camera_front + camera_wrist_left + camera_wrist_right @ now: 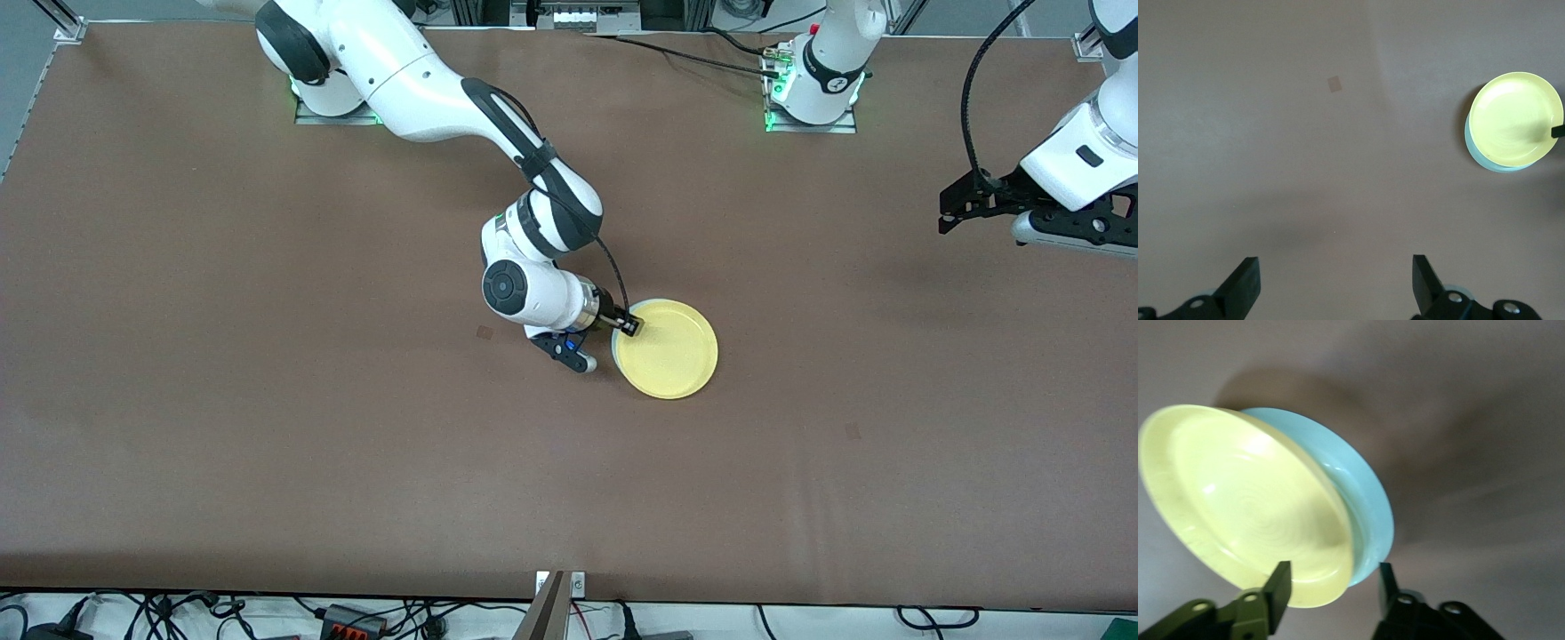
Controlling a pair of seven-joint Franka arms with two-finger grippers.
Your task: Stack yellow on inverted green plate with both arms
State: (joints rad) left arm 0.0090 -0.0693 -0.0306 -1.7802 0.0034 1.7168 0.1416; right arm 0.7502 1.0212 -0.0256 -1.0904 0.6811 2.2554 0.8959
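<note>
The yellow plate (667, 348) lies rim up on the pale green plate (1368, 500) at the table's middle, shifted a little off it, so only a strip of green shows beside it. My right gripper (629, 324) is low at the stack's edge toward the right arm's end. It is open: one finger (1277, 590) is over the yellow plate's (1245, 500) inside and the other is outside the green rim. My left gripper (949, 213) waits open and empty, high over the left arm's end of the table. Its wrist view shows its gripper (1335, 283), the yellow plate (1515, 117) and the green plate (1485, 158).
The brown table (267, 427) carries two small dark marks (484, 332) (853, 431). Black cables (693, 53) run along the table's edge by the left arm's base (813, 89).
</note>
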